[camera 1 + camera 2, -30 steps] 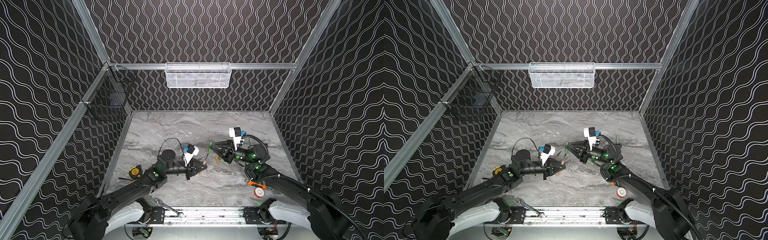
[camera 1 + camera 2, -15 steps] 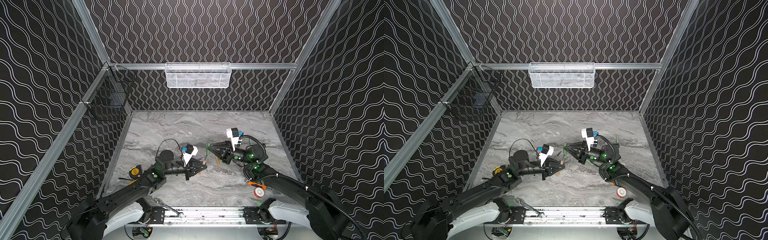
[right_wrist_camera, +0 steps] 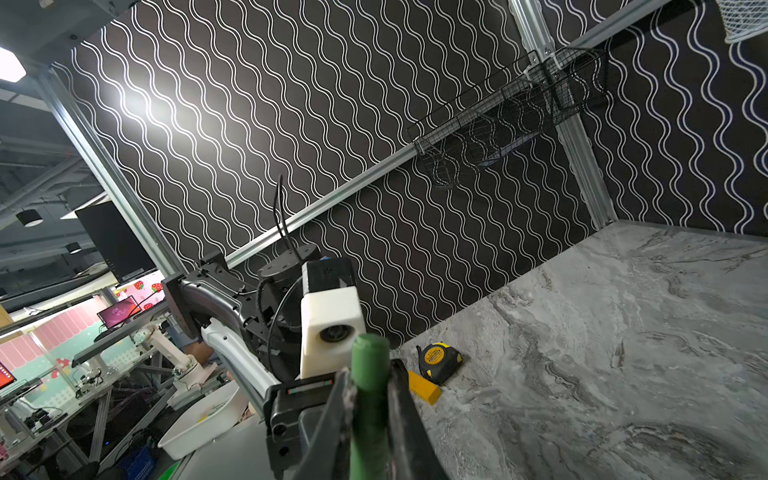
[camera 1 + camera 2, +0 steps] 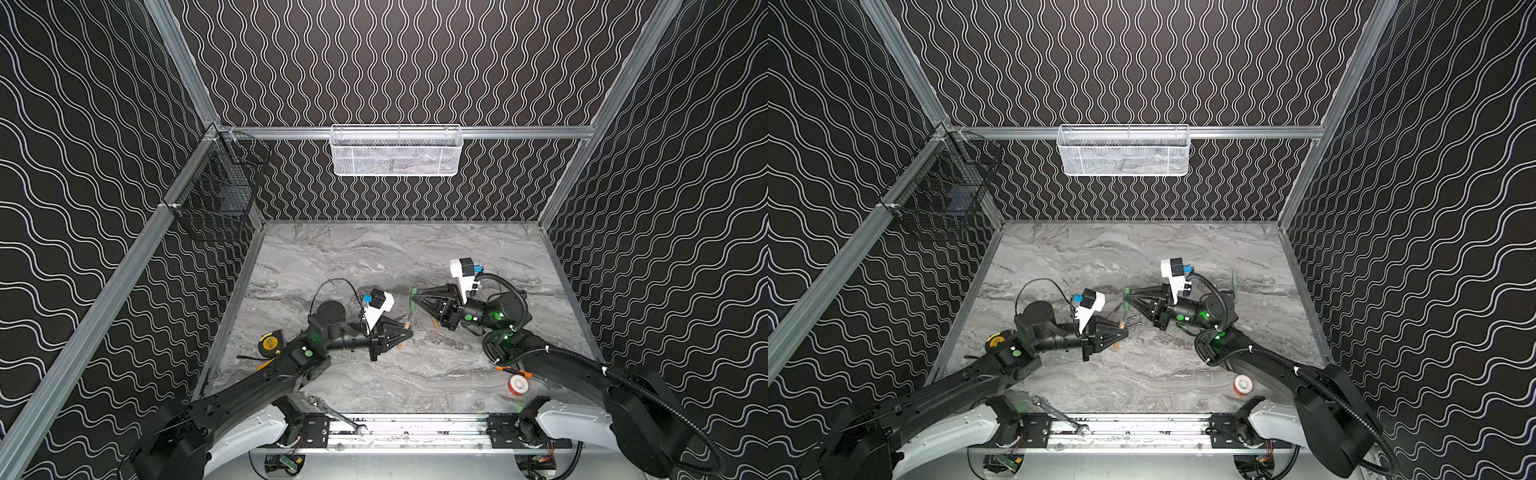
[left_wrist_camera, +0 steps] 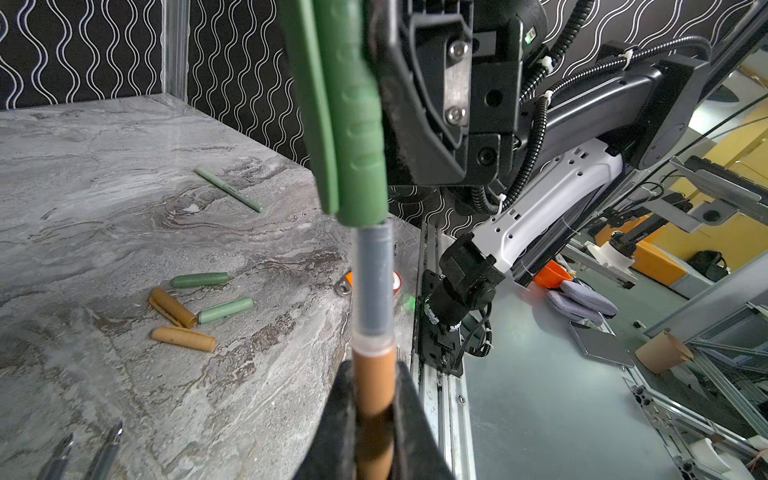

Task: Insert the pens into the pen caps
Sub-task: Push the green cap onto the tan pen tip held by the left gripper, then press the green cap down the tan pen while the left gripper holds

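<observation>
Nearest the arms' bases, well in front of the dark green cap (image 4: 412, 300) that hung over the middle of the tabletop (image 4: 374, 257), a steel wrench (image 4: 332, 413) lay at the near edge. Also nearer than that cap, off to the right arm's side, sat a red-and-white tape roll (image 4: 518, 384) just beside an orange-handled tool (image 4: 513, 370). On the left arm's side of the cap, near the wall, rested a yellow tape measure (image 4: 269, 344). Just in front of the cap, the left pincer (image 4: 405, 332) was pressed tight on the barrel of a tan pen (image 5: 374, 395), which it held clear of the tabletop. In the left wrist view the pen's grey front section ran up to the cap's open mouth and its tip was hidden from sight. The cap itself was pinched by the right pincer (image 3: 370, 374), whose fingers (image 3: 399, 399) closed on either side of it with the rounded end sticking out. In both top views the two pincers' tips were apart. Beyond the cap, on the right arm's side, four loose caps (image 5: 199, 279), two tan and two green, lay close together on the tabletop. A pale green pen (image 5: 228, 189) lay alone farther back. Far behind the cap, a white mesh basket (image 4: 395, 151) hung on the back wall and a black wire basket (image 4: 216, 195) on the left-hand wall.
</observation>
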